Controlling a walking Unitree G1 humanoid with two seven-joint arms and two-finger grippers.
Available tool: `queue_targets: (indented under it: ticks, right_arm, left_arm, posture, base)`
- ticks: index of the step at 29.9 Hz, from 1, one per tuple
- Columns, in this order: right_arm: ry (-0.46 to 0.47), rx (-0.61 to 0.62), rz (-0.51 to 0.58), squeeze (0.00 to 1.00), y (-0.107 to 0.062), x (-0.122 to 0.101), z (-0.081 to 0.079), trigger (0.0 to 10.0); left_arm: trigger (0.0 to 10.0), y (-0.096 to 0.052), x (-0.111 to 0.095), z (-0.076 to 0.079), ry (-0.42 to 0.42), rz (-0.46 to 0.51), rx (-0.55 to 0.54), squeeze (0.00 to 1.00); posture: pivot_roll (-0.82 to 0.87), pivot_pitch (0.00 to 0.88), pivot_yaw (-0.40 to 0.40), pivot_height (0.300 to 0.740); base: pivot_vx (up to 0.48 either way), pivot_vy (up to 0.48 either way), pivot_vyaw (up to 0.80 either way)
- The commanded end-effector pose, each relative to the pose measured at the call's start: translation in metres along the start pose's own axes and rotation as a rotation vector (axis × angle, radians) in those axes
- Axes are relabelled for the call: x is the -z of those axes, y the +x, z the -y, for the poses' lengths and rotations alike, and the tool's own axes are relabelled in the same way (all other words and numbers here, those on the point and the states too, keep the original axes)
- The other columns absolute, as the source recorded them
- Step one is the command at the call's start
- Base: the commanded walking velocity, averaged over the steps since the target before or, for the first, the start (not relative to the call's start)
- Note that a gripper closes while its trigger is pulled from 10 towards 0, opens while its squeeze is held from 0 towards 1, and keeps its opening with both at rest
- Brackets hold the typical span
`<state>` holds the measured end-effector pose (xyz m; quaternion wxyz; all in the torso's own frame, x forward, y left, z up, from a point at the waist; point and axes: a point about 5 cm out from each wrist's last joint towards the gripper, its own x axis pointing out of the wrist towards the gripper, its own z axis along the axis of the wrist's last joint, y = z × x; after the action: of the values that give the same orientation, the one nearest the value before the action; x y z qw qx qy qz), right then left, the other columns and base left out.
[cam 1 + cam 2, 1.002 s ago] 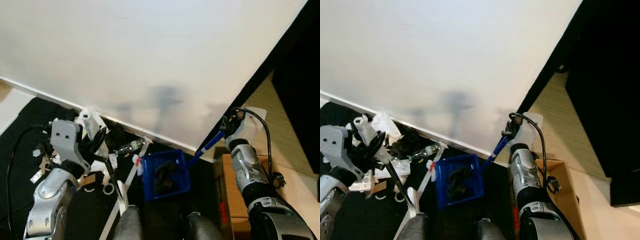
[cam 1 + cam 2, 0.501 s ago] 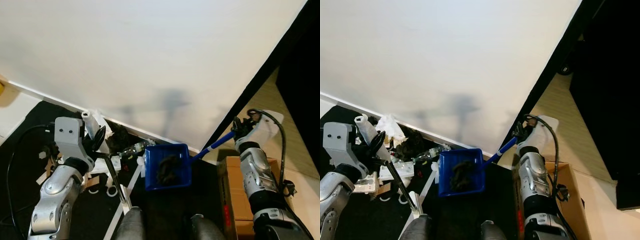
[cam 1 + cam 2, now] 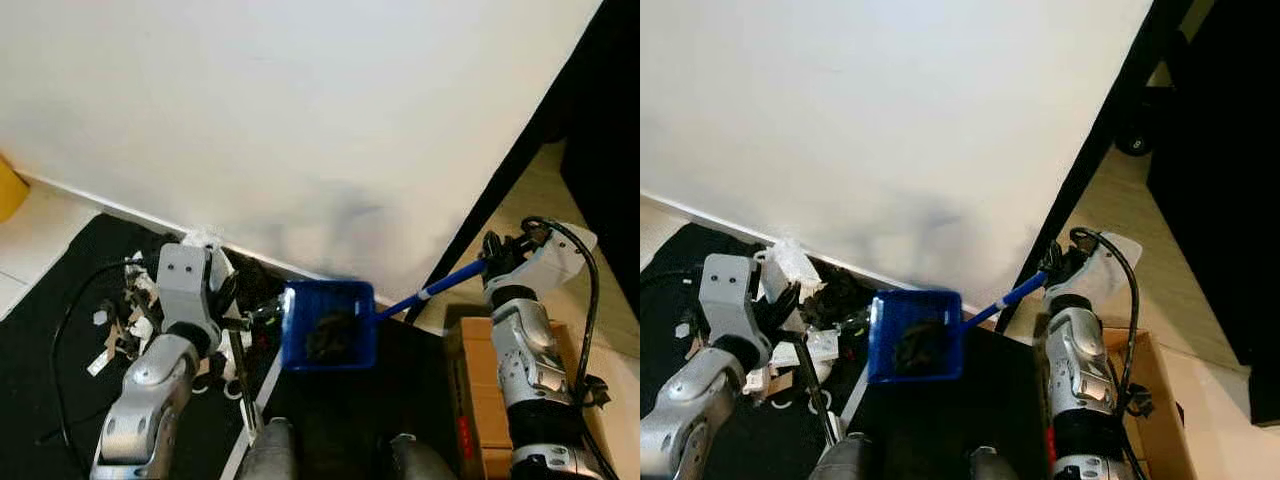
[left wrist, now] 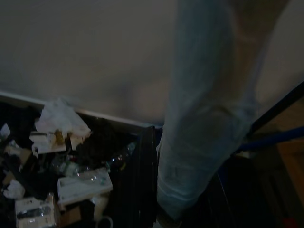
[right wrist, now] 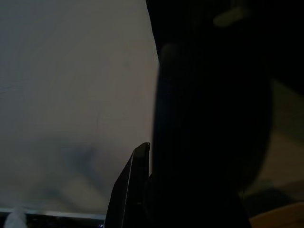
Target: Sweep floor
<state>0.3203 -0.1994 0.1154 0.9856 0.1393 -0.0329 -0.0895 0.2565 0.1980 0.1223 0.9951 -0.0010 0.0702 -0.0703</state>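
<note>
Gripping dustpan [image 3: 329,325] handle, right gripper [image 3: 494,258]; left gripper [image 3: 228,300] (fingers obscured) state unclear.

broom head [image 3: 250,425] cut off below, dustpan contents [image 3: 325,335] indistinct

Home interior, room corner. Plain white wall [image 3: 300,100] with baseboard, black mat [image 3: 60,400] littered with paper scraps and wrappers [image 3: 125,315], pale wood floor [image 3: 1120,200], cardboard box [image 3: 480,400], dark doorway edge [image 3: 1140,130].
</note>
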Motion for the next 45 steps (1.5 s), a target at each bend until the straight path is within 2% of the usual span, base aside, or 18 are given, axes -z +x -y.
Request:
queue_targets:
  ticks: [1, 8, 13, 18, 21, 33, 35, 37, 38, 41, 45]
  right_arm:
    - [-0.026, -0.018, 0.008, 0.0, -0.002, -0.002, -0.003, 10.0]
    - [-0.092, -0.028, -0.005, 0.0, 0.003, -0.005, -0.01, 10.0]
    - [-0.102, -0.032, -0.018, 0.0, 0.006, -0.003, -0.013, 10.0]
    - [-0.107, -0.032, -0.039, 0.0, 0.008, -0.001, -0.011, 10.0]
    - [-0.115, -0.035, -0.036, 0.0, 0.01, -0.003, -0.01, 10.0]
    - [-0.122, -0.047, -0.038, 0.0, 0.012, -0.001, -0.014, 10.0]
    - [-0.119, -0.052, -0.036, 0.0, 0.012, -0.002, -0.015, 10.0]
    - [-0.114, -0.056, -0.035, 0.0, 0.013, -0.002, -0.016, 10.0]
    - [-0.114, -0.056, -0.035, 0.0, 0.013, -0.002, -0.016, 10.0]
    - [-0.106, -0.054, -0.035, 0.0, 0.014, -0.002, -0.014, 10.0]
    - [-0.092, -0.038, -0.042, 0.0, 0.015, -0.001, -0.012, 10.0]
  left_arm:
    - [10.0, 0.002, -0.003, -0.002, -0.029, 0.059, -0.028, 0.0]
    - [10.0, 0.005, -0.006, 0.001, -0.034, 0.05, -0.038, 0.0]
    - [10.0, 0.012, -0.009, 0.002, -0.03, 0.068, -0.075, 0.0]
    - [10.0, 0.019, -0.013, 0.011, -0.01, 0.111, -0.047, 0.0]
    - [10.0, 0.022, -0.016, 0.016, -0.038, 0.122, -0.042, 0.0]
    - [10.0, 0.023, -0.013, 0.021, -0.025, 0.125, -0.031, 0.0]
    - [10.0, 0.021, -0.013, 0.017, -0.016, 0.128, -0.051, 0.0]
    - [10.0, 0.017, -0.014, 0.0, -0.009, 0.136, -0.138, 0.0]
    - [10.0, 0.017, -0.014, 0.0, -0.009, 0.136, -0.138, 0.0]
    - [10.0, 0.007, -0.013, -0.02, -0.017, 0.141, -0.195, 0.0]
    - [10.0, 0.004, -0.017, -0.021, 0.008, 0.152, -0.161, 0.0]
  posture:
    - [0.19, 0.149, 0.007, 0.74]
    - [0.19, 0.146, -0.013, 0.74]
    - [0.19, 0.149, -0.024, 0.74]
    - [0.18, 0.15, -0.038, 0.74]
    - [0.18, 0.149, -0.044, 0.74]
    - [0.19, 0.141, -0.046, 0.74]
    - [0.2, 0.138, -0.047, 0.74]
    - [0.2, 0.138, -0.045, 0.74]
    - [0.2, 0.138, -0.045, 0.74]
    - [0.21, 0.139, -0.047, 0.74]
    - [0.22, 0.138, -0.049, 0.74]
  base:
    - [0.0, 0.0, 0.0]
    - [0.0, 0.0, 0.0]
    - [0.0, 0.0, 0.0]
    - [0.0, 0.0, 0.0]
    - [0.0, 0.0, 0.0]
    - [0.0, 0.0, 0.0]
    - [0.0, 0.0, 0.0]
    - [0.0, 0.0, 0.0]
    - [0.0, 0.0, 0.0]
    - [0.0, 0.0, 0.0]
    - [0.0, 0.0, 0.0]
